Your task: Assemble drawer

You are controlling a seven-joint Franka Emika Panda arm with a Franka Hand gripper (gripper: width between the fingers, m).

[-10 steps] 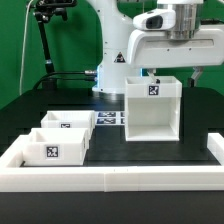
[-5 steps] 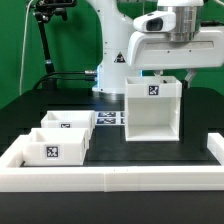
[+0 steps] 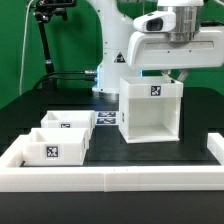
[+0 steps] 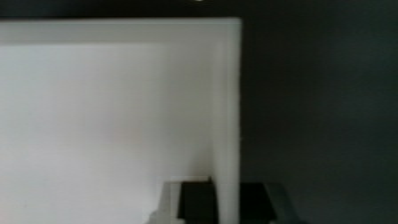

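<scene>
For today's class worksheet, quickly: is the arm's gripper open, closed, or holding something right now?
Gripper: closed, its fingers pinching a side wall of the drawer case.

1. The exterior view stands off the near edge of the table (image 3: 196,150), raised a little. It faces across the top toward the far edge, where the robot base (image 3: 112,62) stands.
2. It sits at middle range. The border wall (image 3: 110,178) along the near edge spans its frame, the trays (image 3: 55,145) lie toward the exterior view's left near corner, and the case (image 3: 152,110) is mid-table.
3. The wrist view looks down along one wall of the case (image 4: 116,110). It is so close that the blurred white panel fills most of the picture, with the gripper (image 4: 228,202) astride the wall's edge.
4. Both views share that upper wall of the case.
</scene>
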